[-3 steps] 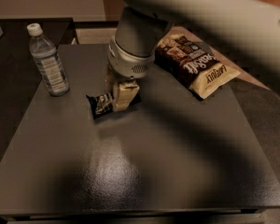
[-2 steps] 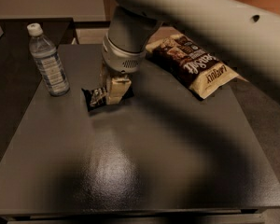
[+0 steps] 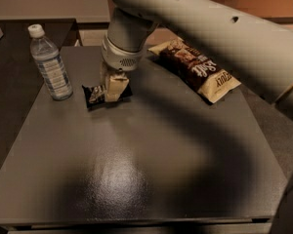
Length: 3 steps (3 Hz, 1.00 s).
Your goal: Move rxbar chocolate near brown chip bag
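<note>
Holds rxbar [image 3: 94, 93] in gripper [image 3: 113, 94], fingers [image 3: 116, 84] clamped on it, low at table [image 3: 151, 169]; next needs carrying to chip bag [image 3: 198, 69], right of fingers.

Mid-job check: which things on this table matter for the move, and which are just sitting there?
For the job:
- rxbar chocolate, lying left of centre
- brown chip bag, lying at the back right
- gripper, down at the bar's right end

Just lying about:
- water bottle, upright at the back left, apart from the bar
- table, which bears them all
</note>
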### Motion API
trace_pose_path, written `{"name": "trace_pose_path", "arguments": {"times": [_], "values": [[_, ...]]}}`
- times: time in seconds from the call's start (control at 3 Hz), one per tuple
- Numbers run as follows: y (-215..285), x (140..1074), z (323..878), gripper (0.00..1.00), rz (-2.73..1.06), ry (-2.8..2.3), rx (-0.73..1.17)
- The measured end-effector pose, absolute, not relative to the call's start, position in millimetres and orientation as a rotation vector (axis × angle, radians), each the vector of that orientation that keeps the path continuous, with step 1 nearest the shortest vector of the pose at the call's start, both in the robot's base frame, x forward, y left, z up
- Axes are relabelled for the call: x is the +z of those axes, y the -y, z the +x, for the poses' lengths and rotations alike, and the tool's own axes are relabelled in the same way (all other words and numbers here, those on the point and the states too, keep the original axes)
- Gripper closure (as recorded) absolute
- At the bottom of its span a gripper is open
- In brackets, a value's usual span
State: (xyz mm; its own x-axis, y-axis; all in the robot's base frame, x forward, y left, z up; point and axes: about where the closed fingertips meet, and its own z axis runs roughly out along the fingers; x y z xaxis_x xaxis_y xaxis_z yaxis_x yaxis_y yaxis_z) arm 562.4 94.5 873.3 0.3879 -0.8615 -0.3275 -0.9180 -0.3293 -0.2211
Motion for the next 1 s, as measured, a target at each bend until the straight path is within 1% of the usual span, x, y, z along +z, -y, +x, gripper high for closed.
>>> {"name": "trace_pose_path", "arguments": {"times": [0.33, 1.0], "values": [[-104, 866, 573, 0.82, -2.282, -1.541, 0.228], [-119, 856, 587, 0.35, -2.276, -1.514, 0.248]]}}
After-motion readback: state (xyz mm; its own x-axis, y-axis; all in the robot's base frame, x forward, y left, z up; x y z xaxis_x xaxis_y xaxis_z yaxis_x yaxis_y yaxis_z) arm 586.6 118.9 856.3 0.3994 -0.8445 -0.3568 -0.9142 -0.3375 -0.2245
